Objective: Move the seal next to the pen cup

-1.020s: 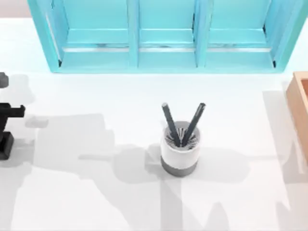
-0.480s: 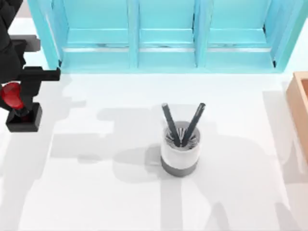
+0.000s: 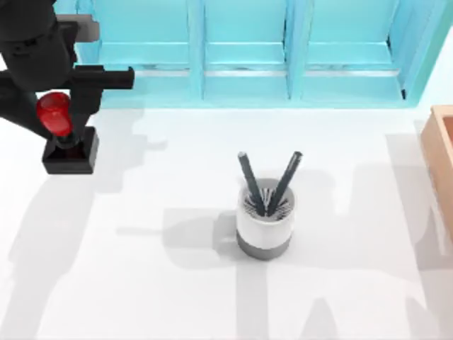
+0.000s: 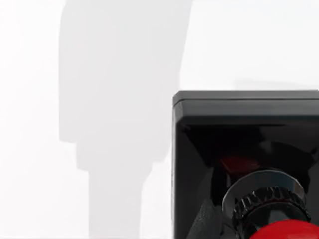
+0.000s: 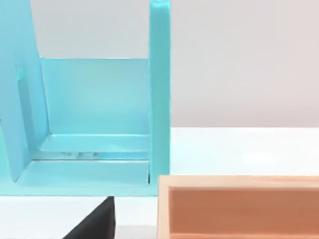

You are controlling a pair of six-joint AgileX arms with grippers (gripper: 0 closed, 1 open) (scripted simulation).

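Left gripper point(image 3: 58, 117) is closed on the red knob of the seal point(image 3: 68, 147), carried at the table's far left, just in front of the turquoise shelf unit point(image 3: 241, 57). The pen cup point(image 3: 264, 225) stands well apart at centre; bare white table point(image 3: 163, 283) lies between. A wooden box point(image 3: 440, 159) sits at the right edge.

A turquoise shelf unit point(image 3: 244, 53) with open compartments stood at twelve o'clock on the white table point(image 3: 163, 283). A wooden box point(image 3: 442, 166) sat at three o'clock, at the table's edge.
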